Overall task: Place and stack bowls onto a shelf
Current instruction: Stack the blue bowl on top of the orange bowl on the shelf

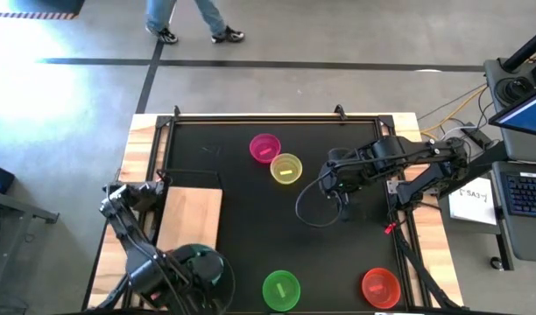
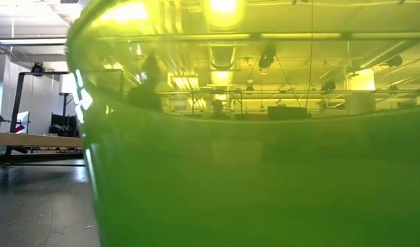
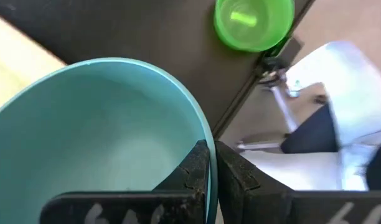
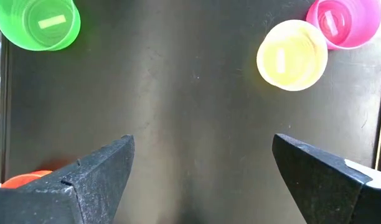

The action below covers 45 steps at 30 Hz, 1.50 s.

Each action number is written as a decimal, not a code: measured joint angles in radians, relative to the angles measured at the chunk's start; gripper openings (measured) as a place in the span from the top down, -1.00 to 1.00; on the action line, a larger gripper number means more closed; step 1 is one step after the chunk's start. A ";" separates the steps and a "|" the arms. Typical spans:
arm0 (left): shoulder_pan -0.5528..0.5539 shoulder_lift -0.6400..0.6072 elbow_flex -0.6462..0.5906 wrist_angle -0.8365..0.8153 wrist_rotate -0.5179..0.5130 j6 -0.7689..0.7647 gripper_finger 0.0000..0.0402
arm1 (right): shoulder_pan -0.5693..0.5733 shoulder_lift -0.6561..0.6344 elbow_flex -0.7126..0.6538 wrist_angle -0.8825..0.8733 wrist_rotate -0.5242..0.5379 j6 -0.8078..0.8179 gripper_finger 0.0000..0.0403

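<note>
My left gripper (image 3: 212,149) is at the table's near left, by the near end of the wooden shelf (image 1: 193,219), and is shut on a teal-green bowl (image 3: 97,137). In the high view the arm hides most of this bowl (image 1: 217,269). My right gripper (image 4: 203,162) is open above the black mat, right of centre, touching nothing (image 1: 326,185). A magenta bowl (image 1: 264,147) and a yellow bowl (image 1: 286,168) stand side by side on the mat's far middle. A bright green bowl (image 1: 281,289) and a red bowl (image 1: 381,286) stand near the near edge. My left gripper pinches the teal-green bowl's rim (image 3: 202,134), one finger (image 3: 190,171) inside the bowl and the other finger (image 3: 237,174) outside its wall. The bowl's mouth faces the wrist camera. I cannot tell whether the bowl rests on anything.
The black mat (image 1: 250,227) has bare room in its middle. In the low view the green bowl (image 2: 265,171) fills the picture. Cables and a laptop (image 1: 526,188) lie beyond the table's right edge. A person's legs (image 1: 193,26) show on the floor beyond the far edge.
</note>
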 joint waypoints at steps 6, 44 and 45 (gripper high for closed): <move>-0.037 -0.004 -0.038 -0.001 0.000 0.005 1.00 | 0.000 0.000 0.000 0.000 0.000 0.037 -0.84; -0.203 -0.006 -0.196 0.000 0.021 0.243 0.94 | 0.000 0.000 0.000 0.174 -0.002 -0.076 -0.84; -0.207 -0.005 -0.197 0.001 0.026 0.221 0.90 | 0.000 0.000 0.000 0.174 -0.002 -0.075 -0.84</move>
